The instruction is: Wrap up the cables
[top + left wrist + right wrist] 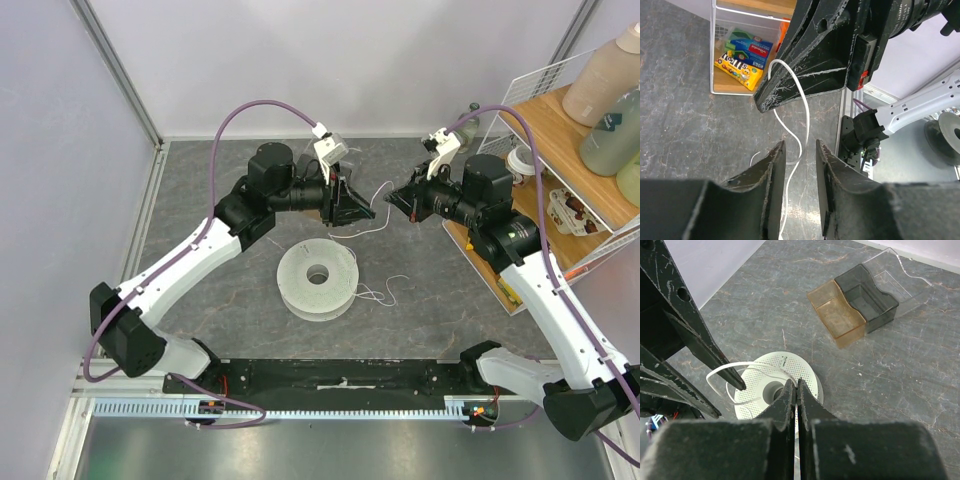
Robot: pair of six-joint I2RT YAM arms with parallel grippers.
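The cable is a thin white wire strung between my two grippers above the table. More of it lies in loose curls beside a white spool. My right gripper is shut on the cable, which loops left from its tips over the spool. My left gripper is open, and the cable runs down between its fingers without being pinched. In the top view the left gripper and the right gripper face each other closely.
A wire shelf with bottles and snack packets stands at the right. Orange, dark and clear small bins sit on the table beyond the spool. Walls close off the left and back.
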